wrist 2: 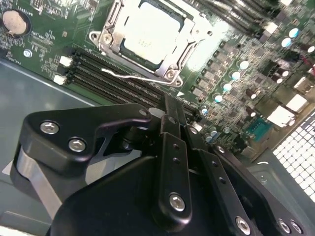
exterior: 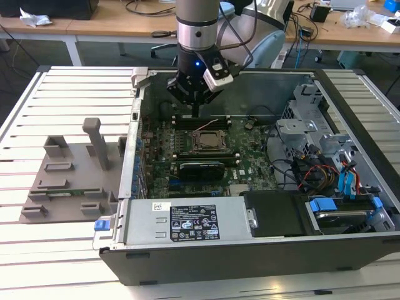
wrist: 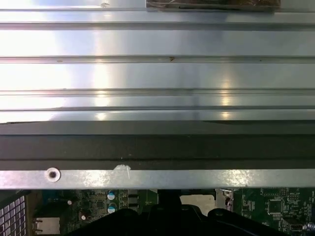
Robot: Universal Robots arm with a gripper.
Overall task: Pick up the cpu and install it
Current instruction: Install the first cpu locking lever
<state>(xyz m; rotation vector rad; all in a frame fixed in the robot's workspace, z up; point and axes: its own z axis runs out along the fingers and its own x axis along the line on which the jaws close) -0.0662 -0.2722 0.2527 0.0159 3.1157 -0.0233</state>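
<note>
**CPU seated in the socket, gripper raised over the board**

In the exterior view, the gripper [exterior: 195,100] hangs inside the open computer case [exterior: 350,106], above the far part of the motherboard [exterior: 250,159]. From the gripper, the socket [exterior: 206,141] lies toward six o'clock, near but apart. Nothing appears between the fingertips. The case is laid on its side, probably so the board faces up for work from above. It also holds a power supply [exterior: 187,222] at the near edge and a drive cage [exterior: 325,156] at three o'clock with blue and red cables. Outside the case, at nine o'clock, a grey fixture plate [exterior: 69,181] sits on the slatted table [exterior: 37,262].

In the second wrist view, the cpu [wrist 2: 147,32] lies flat inside the socket's metal frame, its pale lid facing up, so it looks already installed. A thin wire lever [wrist 2: 133,76] runs just beside the frame, beside the memory slots [wrist 2: 108,73]. The gripper fingers [wrist 2: 172,118] are pressed together, holding nothing, well clear of the chip.

In the first wrist view, the table slats run across, and the case wall [wrist: 147,178] crosses in front of a strip of green board.
</note>
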